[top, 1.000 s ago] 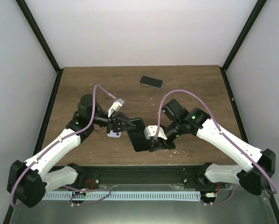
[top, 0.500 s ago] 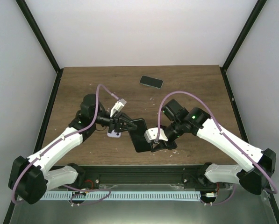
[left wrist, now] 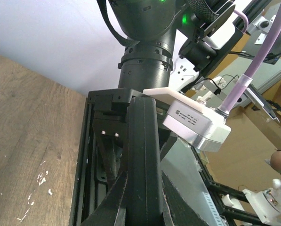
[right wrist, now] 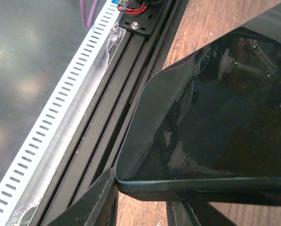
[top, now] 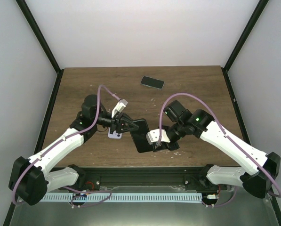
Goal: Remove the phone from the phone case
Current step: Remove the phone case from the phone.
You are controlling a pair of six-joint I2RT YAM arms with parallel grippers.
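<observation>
Your left gripper [top: 129,127] is pinched almost fully closed on the far left edge of the phone case [top: 141,136], which sits between the two arms near the front of the surface [top: 84,89]. The phone [right wrist: 215,117] is inside the case, its glossy screen framed by the rim. Your right gripper [top: 158,145] has its fingers partly apart on either side of the case's near right corner. You cannot tell whether they are pressing on it. A second dark device [top: 152,82] lies well apart at the far side.
</observation>
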